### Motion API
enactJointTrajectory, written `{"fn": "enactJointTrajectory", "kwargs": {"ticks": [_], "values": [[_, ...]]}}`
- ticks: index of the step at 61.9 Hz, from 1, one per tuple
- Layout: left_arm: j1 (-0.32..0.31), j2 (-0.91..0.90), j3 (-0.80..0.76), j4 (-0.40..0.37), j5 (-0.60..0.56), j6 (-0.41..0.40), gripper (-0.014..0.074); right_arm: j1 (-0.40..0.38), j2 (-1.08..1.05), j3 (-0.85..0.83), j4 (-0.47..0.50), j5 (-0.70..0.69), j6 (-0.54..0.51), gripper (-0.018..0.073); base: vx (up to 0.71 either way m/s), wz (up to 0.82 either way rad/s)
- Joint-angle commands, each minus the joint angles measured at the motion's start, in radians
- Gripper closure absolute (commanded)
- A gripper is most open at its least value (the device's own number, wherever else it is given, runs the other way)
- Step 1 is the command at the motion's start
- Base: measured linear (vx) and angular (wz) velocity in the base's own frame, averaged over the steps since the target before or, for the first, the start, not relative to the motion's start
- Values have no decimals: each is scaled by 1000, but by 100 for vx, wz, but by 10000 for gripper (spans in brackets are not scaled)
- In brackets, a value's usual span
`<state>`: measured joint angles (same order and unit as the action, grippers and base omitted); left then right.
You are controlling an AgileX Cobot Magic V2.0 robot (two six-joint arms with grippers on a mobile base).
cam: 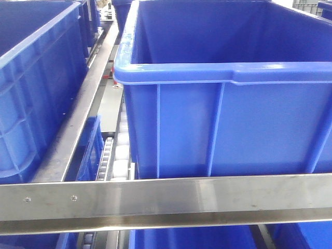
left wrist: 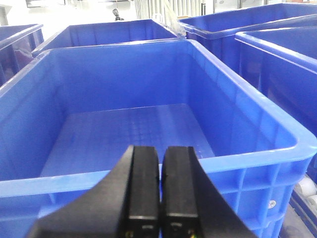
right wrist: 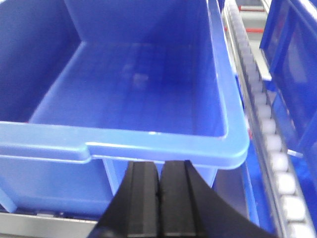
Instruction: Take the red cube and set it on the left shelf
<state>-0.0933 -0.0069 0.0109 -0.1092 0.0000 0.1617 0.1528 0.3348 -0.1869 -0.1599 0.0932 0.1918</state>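
The red cube is out of view in every frame. In the left wrist view my left gripper [left wrist: 160, 151] is shut with nothing between its black fingers, just in front of the near rim of an empty blue bin [left wrist: 148, 173]. My right gripper [right wrist: 159, 168] is shut too, empty, held before the near wall of another empty blue bin [right wrist: 163, 141]. In the front view a large blue bin [cam: 228, 72] fills the middle and neither gripper shows. No left shelf can be told apart from the racks here.
A steel crossbar [cam: 166, 199] runs across the front, with a roller track [cam: 111, 155] left of the big bin. More blue bins [cam: 36, 78] [left wrist: 277, 54] stand on both sides.
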Motion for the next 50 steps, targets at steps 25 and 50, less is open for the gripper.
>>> {"fn": "enactJointTrajectory", "kwargs": {"ticks": [25, 50], "values": [[3, 6, 22, -9, -84, -2, 491, -95, -364, 192, -7, -64, 1, 502, 0, 0], [3, 6, 22, -9, -84, -2, 491, -101, -356, 193, -2, -82, 8, 502, 0, 0]]}}
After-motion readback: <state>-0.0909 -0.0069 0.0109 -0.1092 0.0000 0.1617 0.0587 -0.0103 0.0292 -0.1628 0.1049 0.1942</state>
